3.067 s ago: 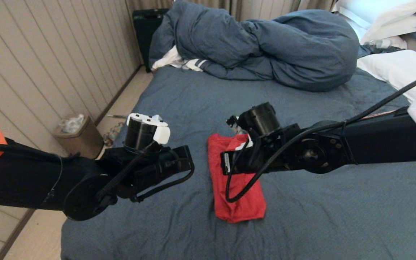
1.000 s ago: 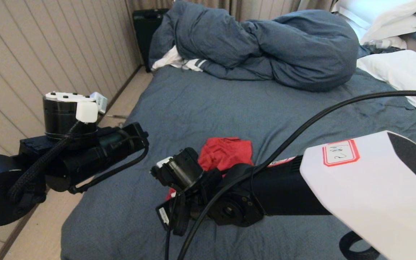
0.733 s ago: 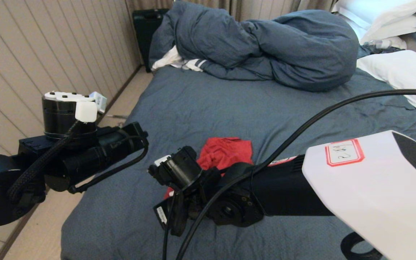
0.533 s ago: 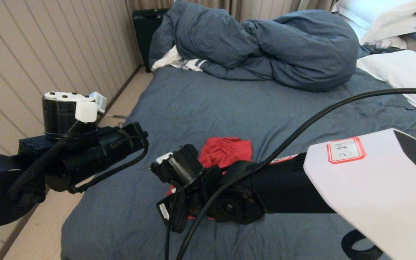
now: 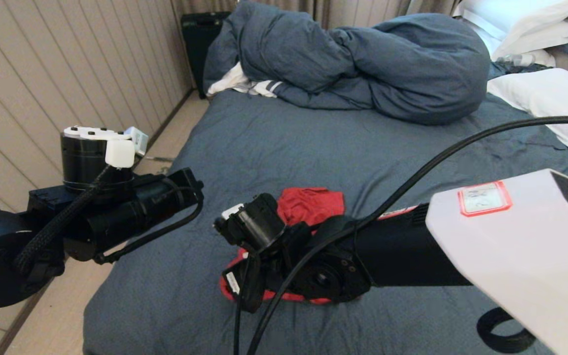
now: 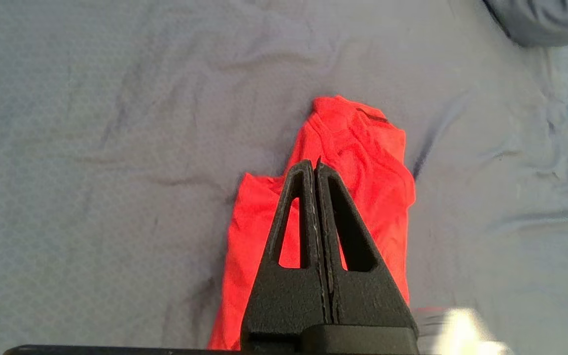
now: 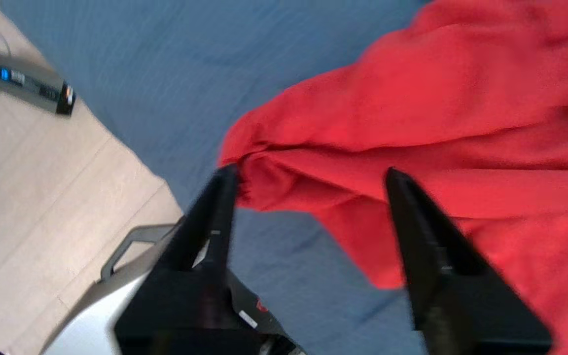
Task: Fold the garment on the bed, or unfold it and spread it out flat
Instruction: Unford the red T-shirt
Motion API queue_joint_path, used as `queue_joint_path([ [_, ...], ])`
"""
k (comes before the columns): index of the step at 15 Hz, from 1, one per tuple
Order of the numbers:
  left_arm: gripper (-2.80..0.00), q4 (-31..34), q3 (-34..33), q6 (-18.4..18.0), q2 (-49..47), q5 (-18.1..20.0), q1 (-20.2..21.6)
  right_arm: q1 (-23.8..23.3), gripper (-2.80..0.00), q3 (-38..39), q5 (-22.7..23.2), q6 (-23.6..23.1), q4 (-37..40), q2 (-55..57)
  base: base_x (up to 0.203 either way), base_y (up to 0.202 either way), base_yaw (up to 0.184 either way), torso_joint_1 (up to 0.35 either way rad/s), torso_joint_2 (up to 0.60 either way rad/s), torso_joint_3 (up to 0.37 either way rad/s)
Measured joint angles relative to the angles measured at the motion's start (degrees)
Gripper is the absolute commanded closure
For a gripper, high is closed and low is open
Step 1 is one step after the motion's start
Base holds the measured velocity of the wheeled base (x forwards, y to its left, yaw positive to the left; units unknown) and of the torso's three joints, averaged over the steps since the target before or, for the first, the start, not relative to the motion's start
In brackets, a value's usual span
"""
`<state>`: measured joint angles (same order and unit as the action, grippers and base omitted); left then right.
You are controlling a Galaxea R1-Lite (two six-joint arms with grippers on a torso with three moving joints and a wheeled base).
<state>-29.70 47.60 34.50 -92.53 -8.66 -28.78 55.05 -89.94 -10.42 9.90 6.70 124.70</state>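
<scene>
The garment (image 5: 309, 204) is a plain red bundle, loosely folded and crumpled, lying in the middle of the bed (image 5: 284, 143) toward its near edge. No print shows. The bed wears a wrinkled blue-grey sheet, with its matching duvet (image 5: 363, 64) heaped at the far end.

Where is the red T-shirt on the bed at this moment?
In the head view, the red T-shirt lies bunched on the dark sheet of the bed near its front, mostly under the right arm, with the open right gripper over its edge.
</scene>
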Motion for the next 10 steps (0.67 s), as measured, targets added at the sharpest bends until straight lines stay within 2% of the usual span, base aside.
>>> queue_joint_path([
  [1,0.0,0.1,0.2,-0.1,0.0,0.0,0.4,-0.2,-2.8,0.3,-0.2,0.3,-0.1,-1.1,0.0,0.0,0.0,0.0,0.0,0.0],
  [2,0.0,0.1,0.5,-0.1,0.0,0.2,1.1,-0.6,0.0,0.7,-0.5,0.6,-0.2,-2.5,0.0,0.0,0.0,0.0,0.0,0.0],
  [6,0.0,0.2,1.4,0.0,-1.7,3.1,2.5,-5.4,0.0,5.3,-1.8,2.0,-1.6,-10.5,0.0,0.0,0.0,0.0,0.0,0.0],
  [10,0.0,1.2,5.5,-0.6,-7.6,3.2,2.1,-14.6,0.0,14.0,-1.5,1.9,-5.3,-19.2,0.0,0.0,0.0,0.0,0.0,0.0],
])
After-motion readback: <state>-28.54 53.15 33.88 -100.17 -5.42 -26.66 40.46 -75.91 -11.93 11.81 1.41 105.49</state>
